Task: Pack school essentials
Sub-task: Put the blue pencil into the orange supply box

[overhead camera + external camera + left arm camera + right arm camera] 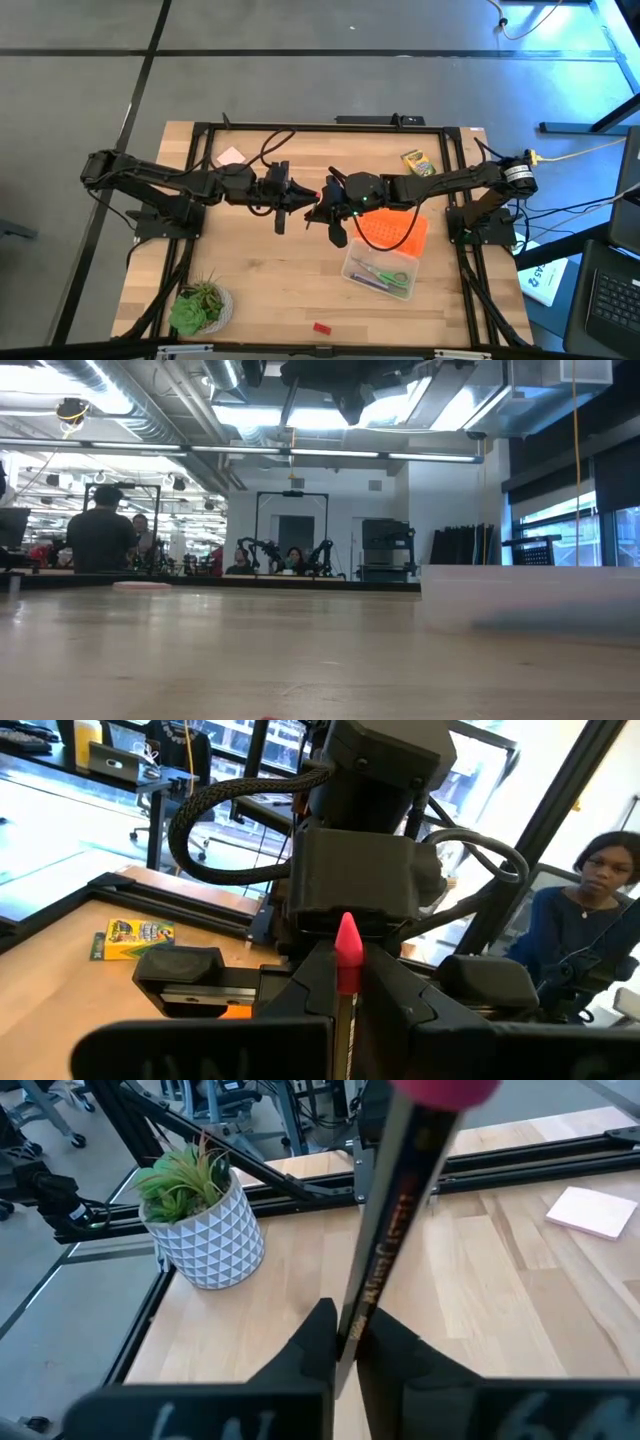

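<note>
On my wooden counter (270,270) I see a pink pad (231,156) and a crayon box (418,163) at the far side, a clear box (379,272) beside its orange lid (395,230), a potted plant (200,306) and a red eraser (321,327) near the front edge.

Dark pencil (385,1230) with pink eraser tip: held above table centre. Crayon box (417,162): 2 o'clock. Pink note pad (231,156): 10 o'clock. Red eraser (321,327): 6 o'clock. Green-handled scissors (388,274): inside clear box, 4 o'clock.
</note>
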You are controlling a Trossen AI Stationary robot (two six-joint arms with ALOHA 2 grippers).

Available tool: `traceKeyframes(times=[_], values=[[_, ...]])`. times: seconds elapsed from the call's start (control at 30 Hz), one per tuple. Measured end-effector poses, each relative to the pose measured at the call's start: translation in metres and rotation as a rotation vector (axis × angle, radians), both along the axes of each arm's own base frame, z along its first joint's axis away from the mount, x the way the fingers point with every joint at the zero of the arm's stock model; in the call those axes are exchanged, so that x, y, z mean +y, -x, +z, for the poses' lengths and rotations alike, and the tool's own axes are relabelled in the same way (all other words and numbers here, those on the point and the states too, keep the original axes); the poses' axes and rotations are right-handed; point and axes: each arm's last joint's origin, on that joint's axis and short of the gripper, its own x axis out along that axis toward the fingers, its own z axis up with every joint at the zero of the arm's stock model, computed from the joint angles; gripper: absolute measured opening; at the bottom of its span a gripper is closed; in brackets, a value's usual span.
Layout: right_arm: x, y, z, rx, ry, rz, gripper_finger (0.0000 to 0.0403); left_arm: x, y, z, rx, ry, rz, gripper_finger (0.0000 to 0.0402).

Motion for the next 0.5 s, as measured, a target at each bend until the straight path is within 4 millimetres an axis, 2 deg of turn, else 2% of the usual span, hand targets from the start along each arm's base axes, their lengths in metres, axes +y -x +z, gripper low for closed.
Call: traceKeyframes(times=[0.23,0.5], values=[[0.0002,0.0,0.0,0.0,0.0,0.002,0.0027,0.0,0.0,0.0,0.0,0.006,-0.002,0.0021],[0.0002,0.0,0.0,0.0,0.001,0.002,0.0032,0.0001,0.0,-0.0003,0.003,0.007,-0.001,0.0068]])
